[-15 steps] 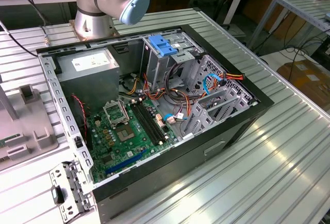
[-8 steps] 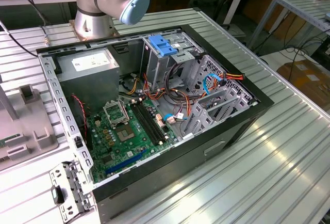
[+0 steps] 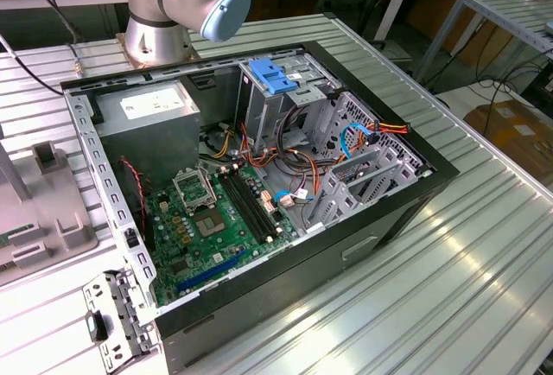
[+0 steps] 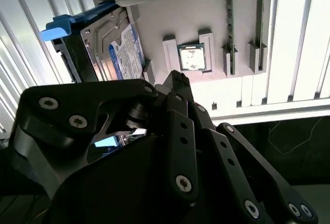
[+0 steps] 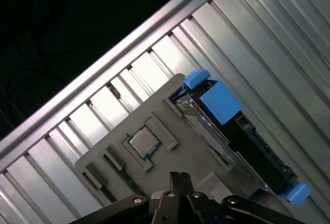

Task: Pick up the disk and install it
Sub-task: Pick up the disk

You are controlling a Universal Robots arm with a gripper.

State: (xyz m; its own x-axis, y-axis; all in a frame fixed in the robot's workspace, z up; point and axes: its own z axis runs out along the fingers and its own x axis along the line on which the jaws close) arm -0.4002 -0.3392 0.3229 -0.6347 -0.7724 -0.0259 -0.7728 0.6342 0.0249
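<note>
The disk (image 4: 125, 49) is a silver-grey drive with a blue and white label, clipped in a blue plastic carrier (image 5: 218, 100). It stands on edge in a slot of a grey holder plate (image 5: 170, 115) that rests on the ribbed metal table. My gripper (image 5: 179, 176) hovers above that plate, short of the disk (image 5: 234, 149) and apart from it. In both wrist views its fingertips (image 4: 178, 81) are pressed together with nothing between them.
A square processor chip (image 4: 191, 58) lies in a recess of the holder plate. In the exterior view an open computer case (image 3: 259, 176) sits mid-table, with a metal drive cage (image 3: 367, 163) on the exterior view's right and a blue bracket (image 3: 271, 76) on top of another cage. The arm's base (image 3: 160, 12) stands behind.
</note>
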